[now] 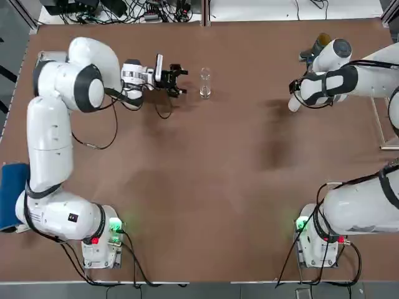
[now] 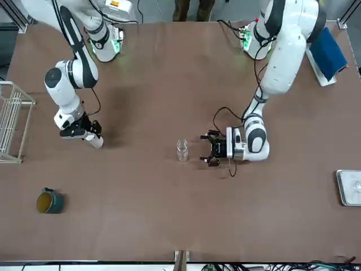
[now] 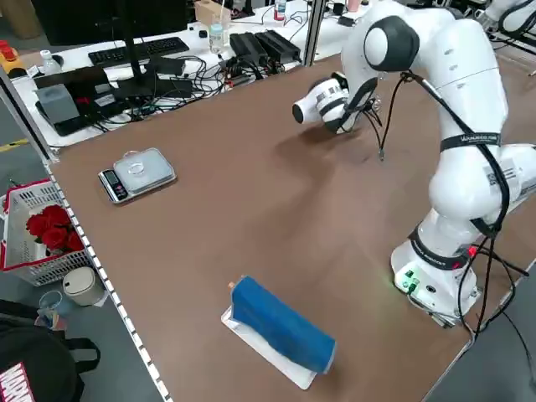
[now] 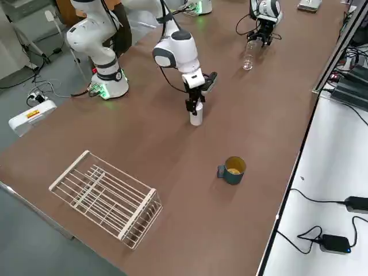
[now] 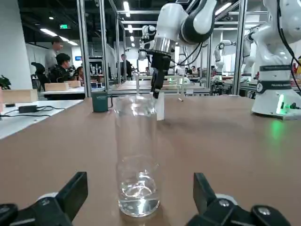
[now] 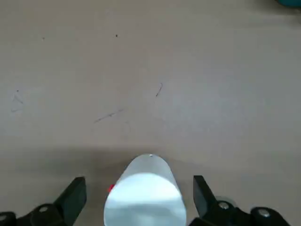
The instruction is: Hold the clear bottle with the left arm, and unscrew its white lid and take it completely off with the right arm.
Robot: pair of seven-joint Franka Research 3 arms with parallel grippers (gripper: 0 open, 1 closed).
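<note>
The clear bottle (image 1: pixel 205 83) stands upright and uncapped on the brown table, with a little liquid at its bottom (image 5: pixel 136 160). My left gripper (image 1: pixel 181 81) lies low and level just to its left, open, fingertips a short way from the glass. The white lid (image 4: pixel 196 118) stands on its own on the table far to the right. My right gripper (image 4: pixel 195 106) hangs straight over it, open, its fingers (image 6: pixel 70 200) on either side of the lid (image 6: pixel 145 193) with gaps showing.
A teal mug (image 2: pixel 49 201) sits near the table's far edge beyond the right arm. A wire rack (image 2: pixel 11 121) stands at the robot's right edge, a metal scale (image 2: pixel 351 186) at the far left corner, and a blue roll (image 1: pixel 12 193) by the left arm's base.
</note>
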